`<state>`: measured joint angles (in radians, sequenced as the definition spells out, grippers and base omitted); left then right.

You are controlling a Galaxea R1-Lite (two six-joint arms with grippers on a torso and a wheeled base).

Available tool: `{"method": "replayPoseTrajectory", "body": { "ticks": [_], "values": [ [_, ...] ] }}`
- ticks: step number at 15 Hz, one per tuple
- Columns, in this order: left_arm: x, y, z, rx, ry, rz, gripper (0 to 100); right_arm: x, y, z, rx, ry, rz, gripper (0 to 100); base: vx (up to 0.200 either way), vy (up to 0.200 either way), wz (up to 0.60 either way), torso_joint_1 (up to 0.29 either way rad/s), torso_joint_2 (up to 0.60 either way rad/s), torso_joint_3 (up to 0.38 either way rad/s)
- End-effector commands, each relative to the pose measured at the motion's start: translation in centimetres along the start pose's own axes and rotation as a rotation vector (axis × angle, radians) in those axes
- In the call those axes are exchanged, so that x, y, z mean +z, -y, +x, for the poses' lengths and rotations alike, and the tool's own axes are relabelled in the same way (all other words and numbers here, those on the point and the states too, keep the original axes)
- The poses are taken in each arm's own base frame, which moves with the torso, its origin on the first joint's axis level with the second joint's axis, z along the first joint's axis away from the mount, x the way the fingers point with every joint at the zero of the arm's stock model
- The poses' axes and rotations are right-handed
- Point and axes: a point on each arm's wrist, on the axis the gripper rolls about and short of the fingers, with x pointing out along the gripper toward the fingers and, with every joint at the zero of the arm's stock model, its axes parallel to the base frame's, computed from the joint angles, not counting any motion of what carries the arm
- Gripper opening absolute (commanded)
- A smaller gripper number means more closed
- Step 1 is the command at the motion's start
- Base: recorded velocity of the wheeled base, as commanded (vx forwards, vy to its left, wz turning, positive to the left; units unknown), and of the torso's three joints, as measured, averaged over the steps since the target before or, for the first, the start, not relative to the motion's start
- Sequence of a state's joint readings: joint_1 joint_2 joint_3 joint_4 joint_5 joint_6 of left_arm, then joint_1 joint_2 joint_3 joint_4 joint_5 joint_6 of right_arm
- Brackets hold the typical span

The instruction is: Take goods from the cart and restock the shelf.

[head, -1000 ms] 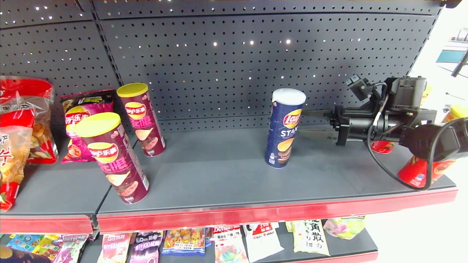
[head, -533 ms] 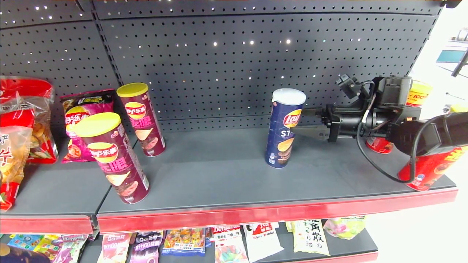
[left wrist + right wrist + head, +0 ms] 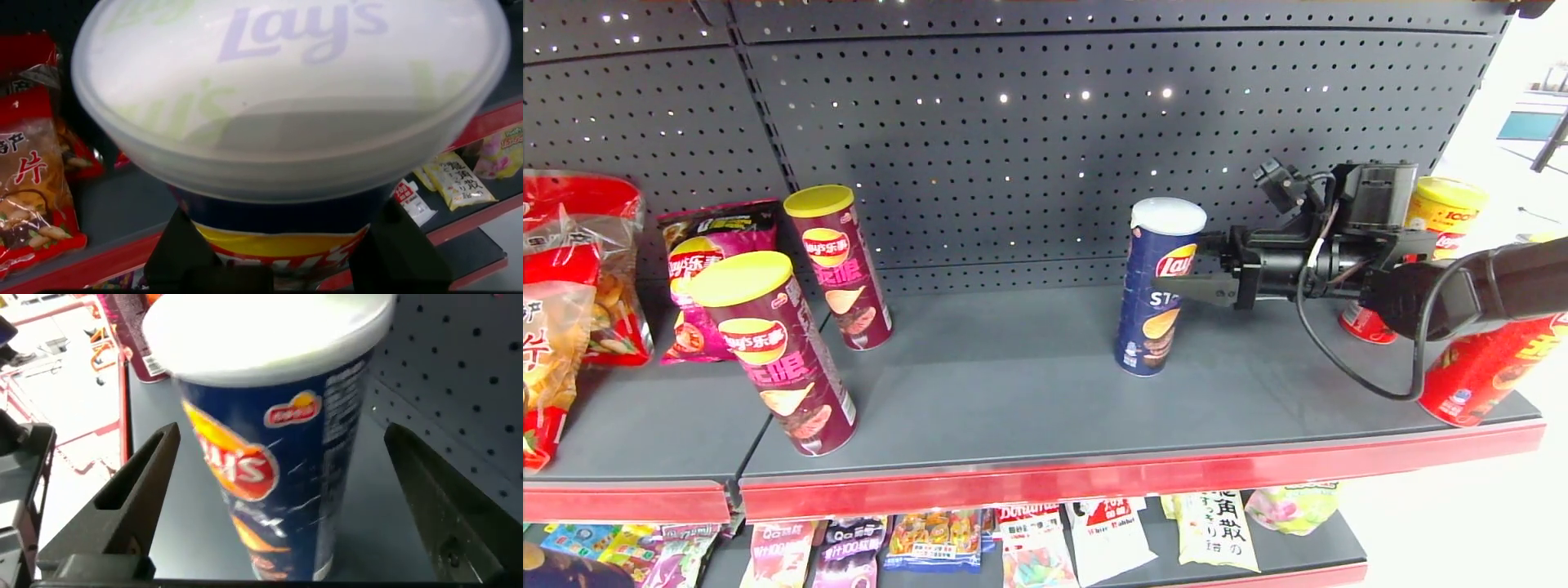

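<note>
The shelf board [image 3: 1013, 384] was a flat dark grey surface with a red strip [image 3: 1094, 478] along its front edge. Behind it stood a dark pegboard wall [image 3: 1045, 147], and small points of light came through its holes. The blue can [image 3: 1158, 286] stood upright on this board, somewhat right of the middle, with bare grey board all around its foot. The right gripper [image 3: 1188, 265] lay level at the upper half of the can, with its two fingers spread apart, one on each side (in the right wrist view a gap showed between each finger and the can's wall), so it was clamped on nothing. The left gripper [image 3: 290, 249] was closed on a second blue can [image 3: 286, 106], its dark fingers pressed against both sides of the body under the pale lid. On the left part of the board stood a front maroon can [image 3: 772, 351] and a back maroon can [image 3: 837, 265], both with yellow lids. Beside them leaned a purple bag [image 3: 707, 269] and red bags [image 3: 572, 269]. At the right end stood red cans [image 3: 1478, 367]. A lower shelf [image 3: 1327, 539] carried small packets. To the right of the shelf the room was very bright, and in the right wrist view a red wire frame [image 3: 73, 400] stood on a pale floor.
</note>
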<state>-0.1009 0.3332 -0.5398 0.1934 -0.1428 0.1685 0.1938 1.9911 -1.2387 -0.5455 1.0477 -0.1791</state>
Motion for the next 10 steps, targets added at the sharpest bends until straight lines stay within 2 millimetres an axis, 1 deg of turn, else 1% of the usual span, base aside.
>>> {"method": "replayPoseTrajectory", "body": {
  "ticks": [1,2,6,8,10],
  "values": [
    [0.0,0.0,0.0,0.001,-0.003,0.0,0,0.1,0.2,0.5,0.008,0.004,-0.009,100,0.0,0.0,0.0,0.0,0.0,0.0],
    [0.0,0.0,0.0,-0.001,-0.002,0.006,0,0.1,-0.1,0.9,0.02,0.004,-0.01,0,0.0,0.0,0.0,0.0,0.0,0.0],
    [0.0,0.0,0.0,0.0,0.001,0.011,0,0.0,-0.9,1.6,0.032,-0.004,-0.004,0,0.0,0.0,0.0,0.0,0.0,0.0],
    [0.0,0.0,0.0,0.012,-0.001,0.013,0,0.8,-2.1,1.6,-0.002,-0.006,-0.018,0,0.0,0.0,0.0,0.0,0.0,0.0],
    [-0.1,0.0,0.0,0.013,-0.005,0.014,0,2.3,-3.7,1.3,-0.079,-0.003,-0.045,0,0.0,0.0,0.0,0.0,0.0,0.0]
  ]
}}
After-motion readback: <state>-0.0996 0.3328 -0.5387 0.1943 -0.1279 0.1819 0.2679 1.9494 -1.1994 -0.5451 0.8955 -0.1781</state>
